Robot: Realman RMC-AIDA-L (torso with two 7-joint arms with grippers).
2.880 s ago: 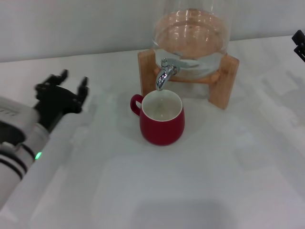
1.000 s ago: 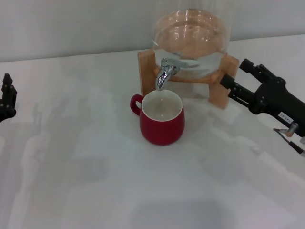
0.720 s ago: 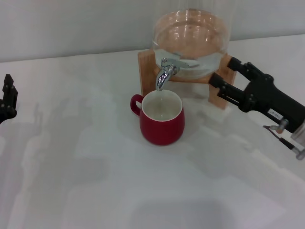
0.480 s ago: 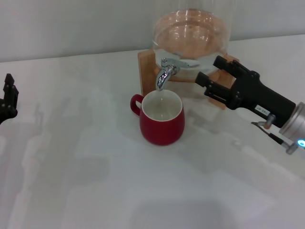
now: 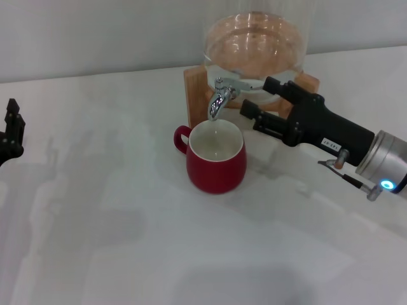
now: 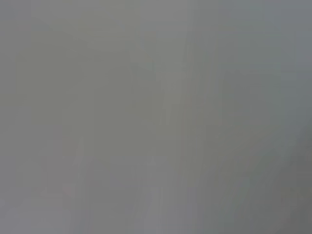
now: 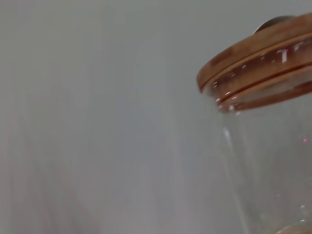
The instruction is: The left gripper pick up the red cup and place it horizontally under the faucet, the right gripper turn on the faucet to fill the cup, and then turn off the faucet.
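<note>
1. Right gripper (image 5: 254,98), black two-finger claw, fingers apart, just beside small chrome faucet (image 5: 220,99).
2. Glossy dark-red ceramic cup (image 5: 216,157) upright under spout.
3. Left gripper (image 5: 11,130) parked far left; finger state indeterminate.

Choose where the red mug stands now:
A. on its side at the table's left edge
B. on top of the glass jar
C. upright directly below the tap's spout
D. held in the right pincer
C: the red mug stands upright on the table, its open mouth right below the chrome tap.
</note>
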